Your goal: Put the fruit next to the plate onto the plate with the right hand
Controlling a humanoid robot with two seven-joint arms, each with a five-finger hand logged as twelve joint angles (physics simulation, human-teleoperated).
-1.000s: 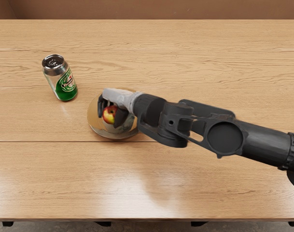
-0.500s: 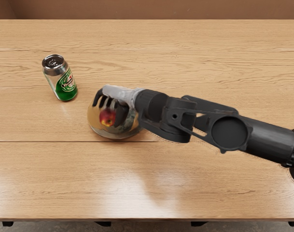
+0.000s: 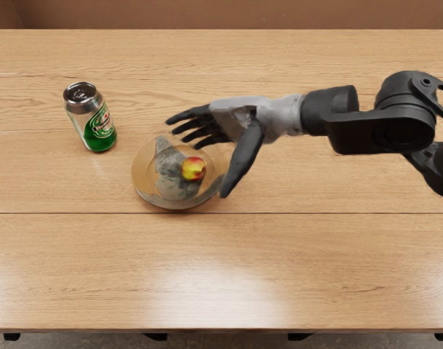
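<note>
A small red and yellow apple (image 3: 193, 169) lies on the shiny round plate (image 3: 150, 186) near the table's middle left. My right hand (image 3: 215, 142) hovers above the plate's far right side, fingers spread wide and holding nothing. Its thumb (image 3: 239, 163) hangs down beside the plate's right rim. The hand is clear of the apple. The right arm (image 3: 366, 120) reaches in from the right edge. No left arm shows.
A green drink can (image 3: 91, 117) with a silver top stands upright to the left of the plate, a short gap between them. The wooden table (image 3: 279, 262) stretches across the whole view, its front edge near the bottom.
The right hand was wrapped around the apple over the plate. It has let go, opened its fingers and pulled up and to the right. The apple now rests on the plate.
</note>
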